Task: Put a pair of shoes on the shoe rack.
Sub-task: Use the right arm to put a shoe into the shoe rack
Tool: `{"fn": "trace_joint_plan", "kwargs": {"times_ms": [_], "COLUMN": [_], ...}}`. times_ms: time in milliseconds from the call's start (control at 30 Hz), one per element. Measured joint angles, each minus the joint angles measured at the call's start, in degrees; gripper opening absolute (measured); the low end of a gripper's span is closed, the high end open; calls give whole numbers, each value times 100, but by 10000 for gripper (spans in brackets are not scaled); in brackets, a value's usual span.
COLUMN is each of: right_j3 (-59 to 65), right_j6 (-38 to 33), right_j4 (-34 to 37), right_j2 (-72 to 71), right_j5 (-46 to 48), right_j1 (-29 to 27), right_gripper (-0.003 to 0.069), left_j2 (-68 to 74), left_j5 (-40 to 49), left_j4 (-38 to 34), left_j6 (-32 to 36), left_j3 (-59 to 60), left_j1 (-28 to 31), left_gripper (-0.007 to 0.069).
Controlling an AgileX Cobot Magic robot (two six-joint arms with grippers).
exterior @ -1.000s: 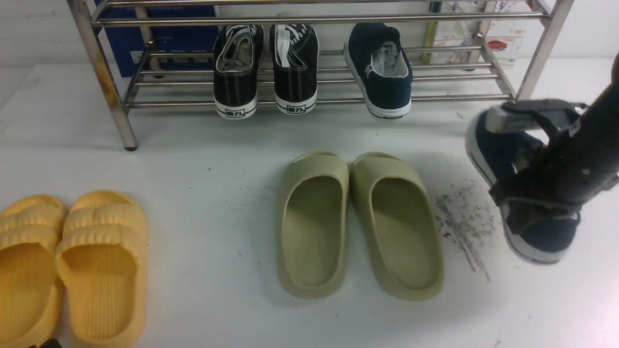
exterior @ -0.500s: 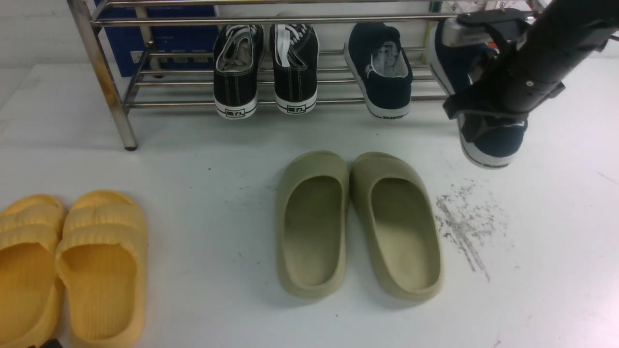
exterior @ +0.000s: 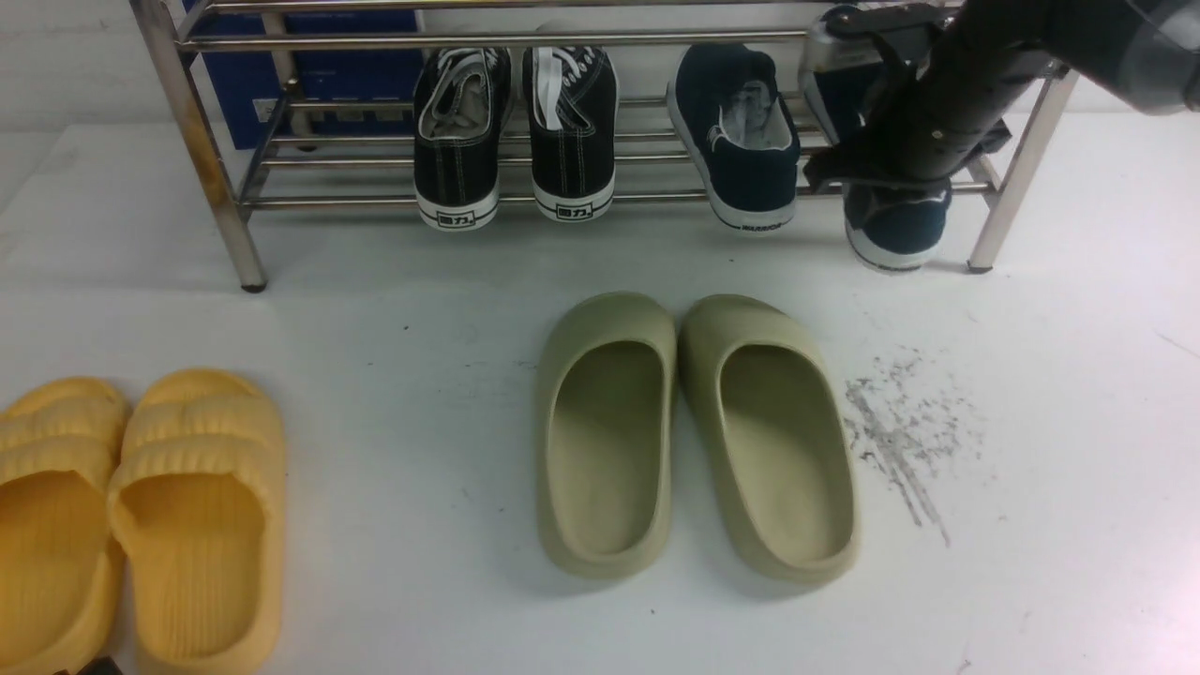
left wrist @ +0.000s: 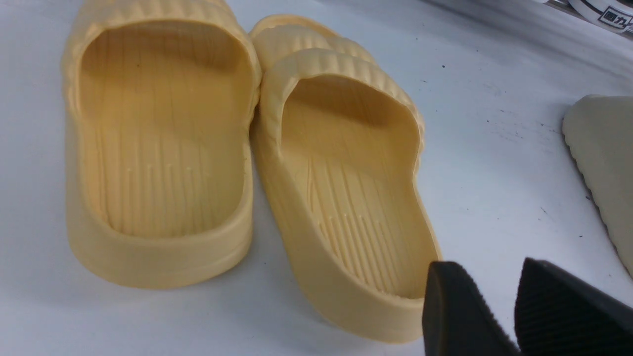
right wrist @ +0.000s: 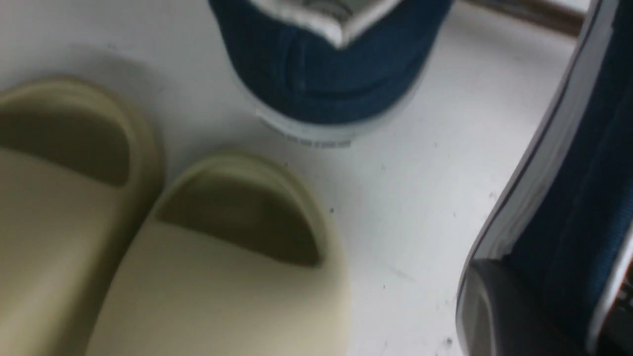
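Farthest out from the shoe rack (exterior: pixel 328 199), the left gripper (left wrist: pixel 489 269) is hovering by the yellow slides (exterior: pixel 141 516), its fingers standing apart with nothing between them. Closer to the rack, the olive slides (exterior: pixel 694 431) are lying in front of its middle. On the rack's lower bars, one navy shoe (exterior: pixel 741 141) is already sitting beside the black sneakers (exterior: pixel 516 131), heel to the front. Toward the rack's right end, the right gripper (exterior: pixel 881 159) is clamping the second navy shoe (exterior: pixel 895 230), holding it toe-in with its heel hanging past the front bar; whether it is resting on the bars cannot be told. Half the pair is looking placed; setting down and releasing the second are remaining.
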Motion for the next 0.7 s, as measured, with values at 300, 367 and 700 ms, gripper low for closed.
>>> {"fn": "trace_joint_plan", "kwargs": {"times_ms": [300, 367, 700], "right_j3": [-704, -703, -710], "right_j6": [109, 112, 131], "right_j4": [0, 0, -136], "right_j2": [692, 742, 778], "right_j5": [-399, -489, -787], "right_j1": [0, 0, 0], "right_gripper": [38, 38, 39], "left_j2": [0, 0, 0], "left_j5": [0, 0, 0], "left_j4": [0, 0, 0], "left_j6": [0, 0, 0], "left_j3": [0, 0, 0], "left_j1": [0, 0, 0], "left_gripper": [211, 215, 217]}}
